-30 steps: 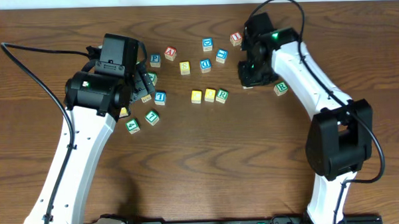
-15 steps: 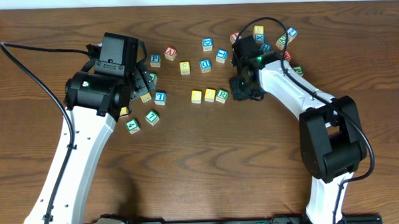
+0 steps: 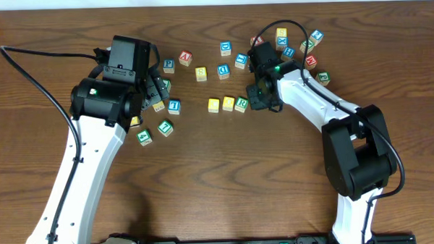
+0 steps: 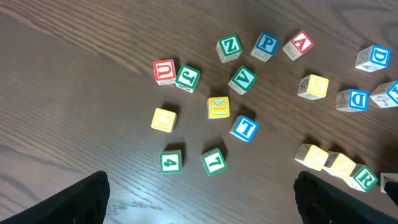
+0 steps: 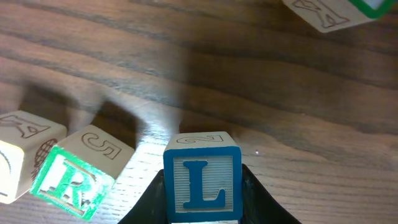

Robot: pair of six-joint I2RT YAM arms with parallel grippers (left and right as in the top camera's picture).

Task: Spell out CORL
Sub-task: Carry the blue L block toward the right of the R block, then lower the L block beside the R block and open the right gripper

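Observation:
Two yellow-topped cubes (image 3: 213,105) (image 3: 228,103) and the green R cube (image 3: 241,104) form a row at mid-table. They also show in the left wrist view as two yellow cubes (image 4: 314,157) (image 4: 341,164) and the R cube (image 4: 362,178). My right gripper (image 3: 258,99) is just right of the R cube. It is shut on the blue L cube (image 5: 202,183), held low over the wood, a small gap from the R cube (image 5: 71,180). My left gripper (image 4: 199,208) hangs open above the left cluster, holding nothing.
Loose letter cubes lie scattered at the left (image 3: 164,127), along the back (image 3: 225,48) and at the back right (image 3: 312,59). A second blue L cube (image 4: 244,127) and a green L cube (image 4: 213,161) sit under the left wrist. Black cables trail from both arms.
My right gripper has carried the blue L cube leftward and down, from near the back-right cubes to just right of the R cube. The left arm has not moved.

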